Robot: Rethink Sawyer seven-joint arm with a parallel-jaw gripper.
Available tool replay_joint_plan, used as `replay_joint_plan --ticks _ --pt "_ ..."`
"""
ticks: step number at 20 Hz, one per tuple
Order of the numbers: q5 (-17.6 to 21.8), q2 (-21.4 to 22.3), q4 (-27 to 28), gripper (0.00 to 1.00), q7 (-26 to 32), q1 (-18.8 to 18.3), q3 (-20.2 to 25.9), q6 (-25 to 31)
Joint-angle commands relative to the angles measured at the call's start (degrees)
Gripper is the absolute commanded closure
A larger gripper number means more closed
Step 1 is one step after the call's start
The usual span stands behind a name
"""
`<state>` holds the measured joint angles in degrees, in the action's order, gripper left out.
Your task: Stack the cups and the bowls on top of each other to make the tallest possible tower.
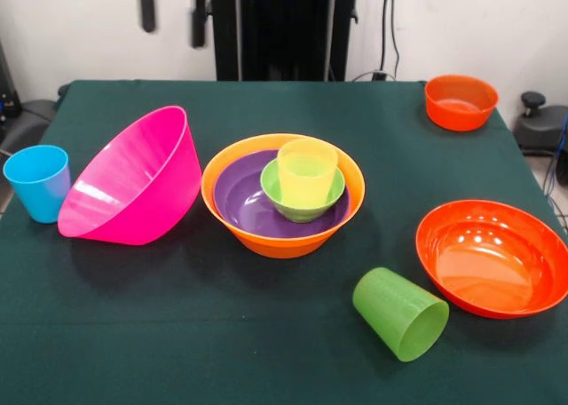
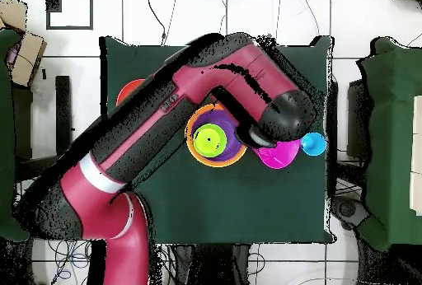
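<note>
The tower stands mid-table: a large orange bowl (image 1: 284,242) holds a purple bowl (image 1: 241,201), a small green bowl (image 1: 302,210) and a yellow cup (image 1: 307,170); the cup also shows in the overhead view (image 2: 210,140). My gripper (image 1: 171,10) hangs open and empty high over the table, near the pink bowl. The large pink bowl (image 1: 133,181) leans tilted on its side, left of the tower. A blue cup (image 1: 37,181) stands upright beside it. A green cup (image 1: 401,313) lies on its side at the front right. Only one green cup shows.
A wide shallow red-orange bowl (image 1: 493,258) sits at the right. A small orange bowl (image 1: 460,101) sits at the far right corner. The green table cloth (image 1: 222,334) stretches to the front edge. In the overhead view the red arm (image 2: 206,92) covers much of the table.
</note>
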<state>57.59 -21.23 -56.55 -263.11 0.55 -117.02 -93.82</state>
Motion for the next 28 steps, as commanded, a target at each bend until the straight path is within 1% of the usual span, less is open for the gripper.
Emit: replay_joint_plan --ticks 1,4,7,11,13,17,20,24,28 --pt "6.6 4.9 13.6 0.0 3.2 -6.4 5.1 -4.0" --pt "7.7 3.6 15.6 0.0 5.1 -9.0 5.0 0.0" --pt "6.1 1.4 17.3 0.0 4.4 -10.4 5.7 5.8" --pt "1.9 -0.2 16.9 0.0 2.0 -9.0 7.9 11.4" --pt "0.7 -0.3 16.7 0.0 -0.4 -8.0 8.8 12.8" --pt "0.2 0.8 17.7 0.0 -4.6 -7.0 10.6 13.3" --pt "1.0 2.0 19.0 0.0 -6.7 -6.8 11.5 12.5" --pt "0.7 2.3 18.5 0.0 -7.2 -6.6 10.6 11.0" --pt "1.6 2.5 17.8 0.0 -7.0 -5.6 12.0 11.6"
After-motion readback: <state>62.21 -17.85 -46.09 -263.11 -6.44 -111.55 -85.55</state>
